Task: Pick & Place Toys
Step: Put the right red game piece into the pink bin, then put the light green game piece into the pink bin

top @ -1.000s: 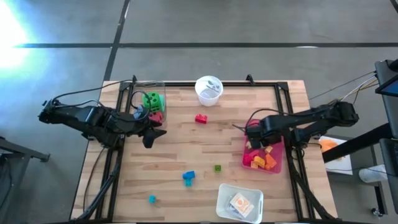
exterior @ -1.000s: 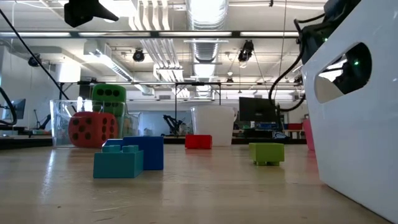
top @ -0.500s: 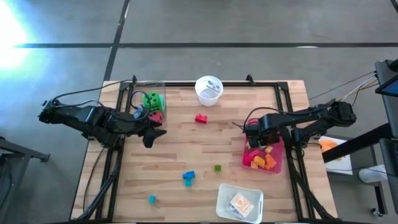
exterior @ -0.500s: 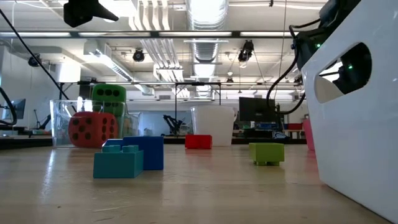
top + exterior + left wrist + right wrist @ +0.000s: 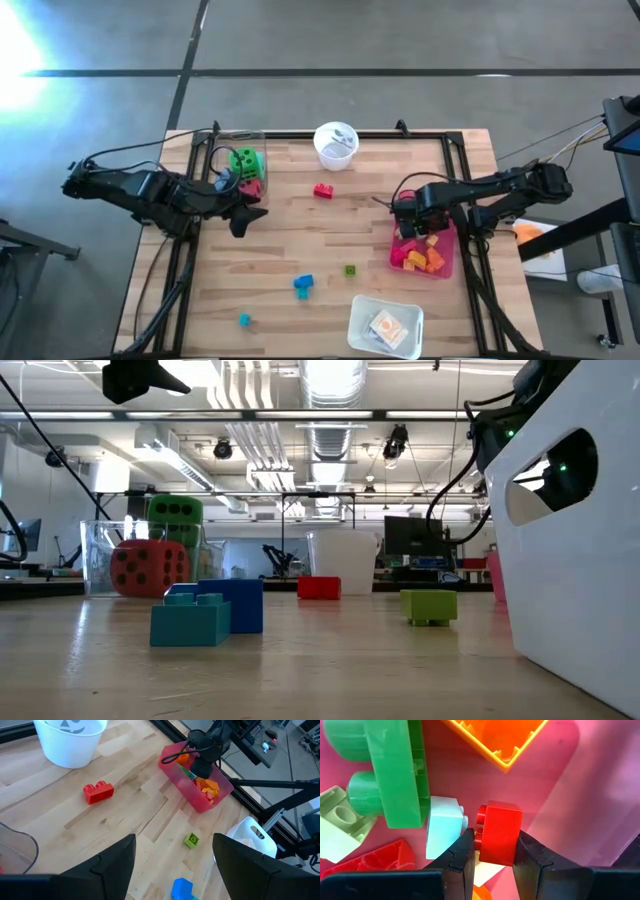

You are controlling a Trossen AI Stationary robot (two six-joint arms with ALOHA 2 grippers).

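We see a small red plastic brick (image 5: 499, 833) pinched between the jaws of the right gripper (image 5: 492, 851), down inside the pink translucent plastic bin (image 5: 446, 262) at the right edge of the wooden tabletop (image 5: 290, 245). Around that brick in the bin lie a long green brick (image 5: 400, 770), a pale white-blue block (image 5: 442, 832), an orange open-bottomed brick (image 5: 502, 737), a pale green piece (image 5: 337, 827) and a red piece (image 5: 370, 862). From above, we see the bin also holds orange and red bricks, with the right gripper (image 5: 405, 212) dipped into its far end.

Left of the bin, a red two-stud brick (image 5: 323, 190) lies on the tabletop, near the white round plastic cup (image 5: 336, 145). A small green brick (image 5: 350, 270) sits just left of the bin's near end, and a blue brick touching a teal brick (image 5: 303, 286) lies farther left. A small teal piece (image 5: 244, 320) sits well apart, lower left of the bin. Near the bin's front, a white rectangular tray (image 5: 385, 326) holds a printed packet.

Far left of the bin, a clear plastic container (image 5: 240, 165) holds a green black-dotted die (image 5: 244, 160) and a red black-dotted die (image 5: 251, 186). The left gripper (image 5: 247, 217) hovers beside that container, its jaws spread and holding nothing.
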